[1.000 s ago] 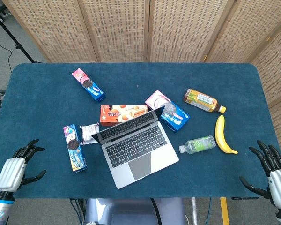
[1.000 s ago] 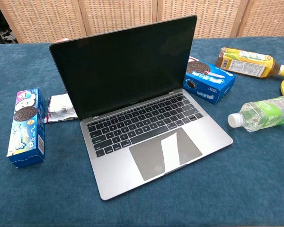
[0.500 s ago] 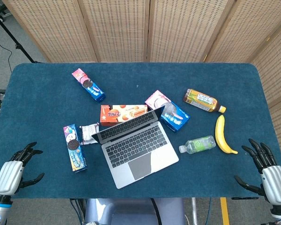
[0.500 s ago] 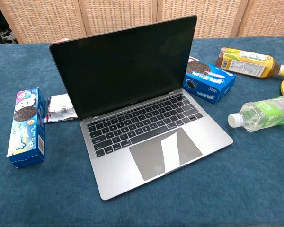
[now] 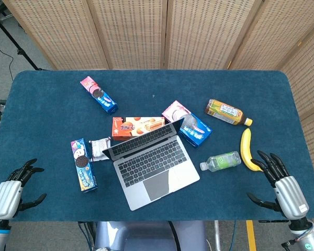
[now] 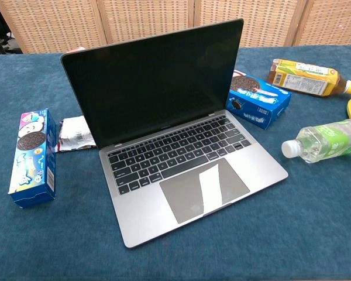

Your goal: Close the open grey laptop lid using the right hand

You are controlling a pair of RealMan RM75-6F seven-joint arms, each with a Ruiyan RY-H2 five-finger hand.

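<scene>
The grey laptop (image 5: 152,167) (image 6: 181,175) lies open near the table's front middle, its dark screen (image 6: 155,79) standing upright and its keyboard facing me. My right hand (image 5: 280,185) hovers at the front right corner of the table with fingers spread and nothing in it, far to the right of the laptop and just below the banana. My left hand (image 5: 10,191) is at the front left edge, fingers apart and empty. Neither hand shows in the chest view.
Behind the lid lie an orange biscuit box (image 5: 137,127) and a blue cookie box (image 5: 193,128) (image 6: 258,100). A clear bottle (image 5: 221,160) (image 6: 324,140), a banana (image 5: 247,150) and a tea bottle (image 5: 227,112) sit to the right. A cookie box (image 5: 83,164) and wrapper (image 5: 99,147) lie left.
My right hand has moved left and further over the table, toward the banana's lower end. My left hand has drifted slightly down and left. The laptop has not moved.
</scene>
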